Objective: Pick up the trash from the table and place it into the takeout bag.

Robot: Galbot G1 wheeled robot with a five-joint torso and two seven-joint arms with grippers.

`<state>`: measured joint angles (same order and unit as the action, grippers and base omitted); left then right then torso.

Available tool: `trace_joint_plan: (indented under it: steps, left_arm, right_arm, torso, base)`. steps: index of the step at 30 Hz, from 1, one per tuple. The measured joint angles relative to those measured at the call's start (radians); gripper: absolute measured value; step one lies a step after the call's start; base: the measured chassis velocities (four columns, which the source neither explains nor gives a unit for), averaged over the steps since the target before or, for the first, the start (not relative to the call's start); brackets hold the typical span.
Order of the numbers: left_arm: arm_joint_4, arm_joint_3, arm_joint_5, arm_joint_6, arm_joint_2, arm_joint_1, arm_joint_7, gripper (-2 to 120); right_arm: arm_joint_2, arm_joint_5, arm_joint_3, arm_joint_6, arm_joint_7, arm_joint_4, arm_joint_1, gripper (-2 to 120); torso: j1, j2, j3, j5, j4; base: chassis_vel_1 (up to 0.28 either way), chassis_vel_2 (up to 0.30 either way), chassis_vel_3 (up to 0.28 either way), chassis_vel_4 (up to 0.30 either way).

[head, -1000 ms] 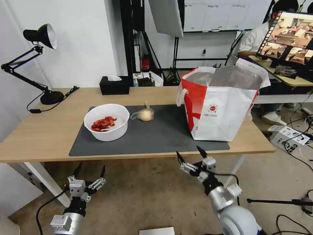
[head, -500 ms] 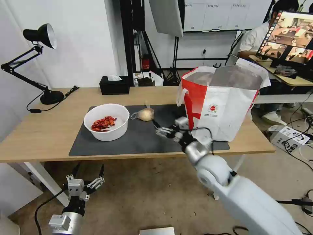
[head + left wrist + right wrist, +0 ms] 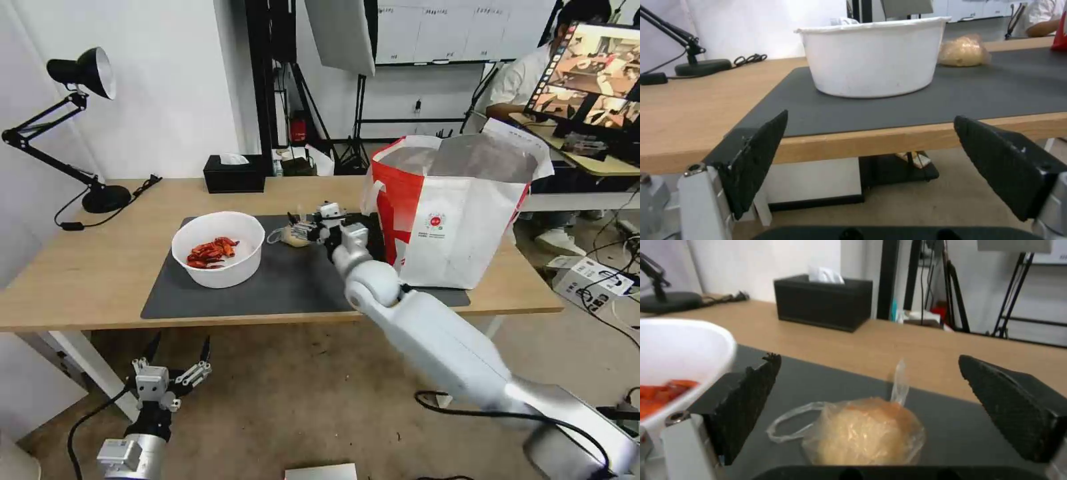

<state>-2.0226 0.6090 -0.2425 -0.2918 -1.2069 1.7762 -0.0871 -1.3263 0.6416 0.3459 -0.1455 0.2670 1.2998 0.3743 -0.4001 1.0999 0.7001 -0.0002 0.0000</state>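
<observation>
Right gripper [image 3: 301, 225] hangs spread wide around the small knotted bag [image 3: 867, 431] on the bench [image 3: 80, 280], nothing pinched. Bowl of red shells [image 3: 218, 249] sits beside it, both outside the takeout bag [image 3: 453, 213]. Left gripper [image 3: 175, 363] idles spread below the bench edge.
</observation>
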Motion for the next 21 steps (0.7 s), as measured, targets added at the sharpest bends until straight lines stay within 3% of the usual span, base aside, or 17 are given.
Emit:
trace_joint_plan:
  steps: [8, 21]
  left_arm:
    - [0.005, 0.013, -0.01, -0.007, 0.002, 0.003, 0.0, 100]
    - [0.008, 0.029, -0.021, -0.021, -0.001, 0.009, 0.001, 100]
  right_arm:
    - [-0.117, -0.043, -0.006, -0.051, -0.038, -0.204, -0.042, 100]
    - [-0.179, -0.089, -0.014, -0.112, 0.005, -0.272, -0.059, 100]
  torso:
    - [0.0, 0.0, 0.0, 0.0, 0.0001]
    - [0.0, 0.0, 0.0, 0.0, 0.0]
  base:
    - [0.0, 0.0, 0.0, 0.0]
    - [0.0, 0.0, 0.0, 0.0]
